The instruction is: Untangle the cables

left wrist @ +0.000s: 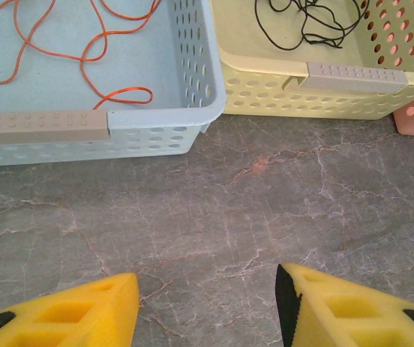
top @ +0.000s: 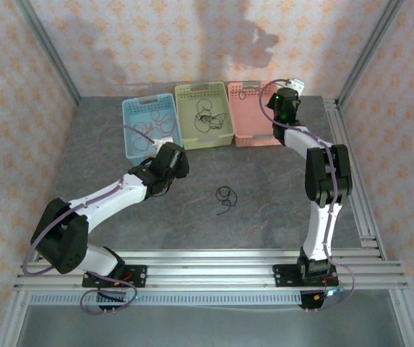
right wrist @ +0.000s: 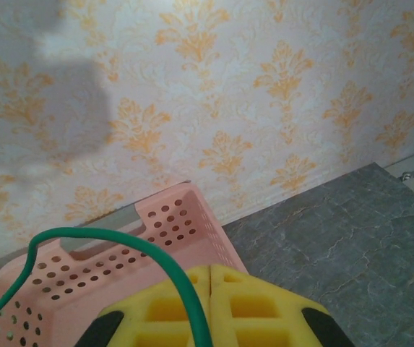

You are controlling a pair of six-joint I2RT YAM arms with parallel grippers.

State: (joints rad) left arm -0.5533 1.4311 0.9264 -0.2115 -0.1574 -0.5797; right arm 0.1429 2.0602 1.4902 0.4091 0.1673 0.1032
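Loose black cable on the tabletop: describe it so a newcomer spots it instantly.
In the top view, find the yellow-green basket, the middle of three at the far end of the grey table. Come straight toward the near edge: there sits a small black cable curled in a loop. Unlike the black cables inside that basket, it lies alone on bare tabletop.

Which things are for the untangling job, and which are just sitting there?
For the job: orange cable, black cables, loose black cable, green cable in the shut right gripper.
Also for the job: blue basket, green basket, pink basket.
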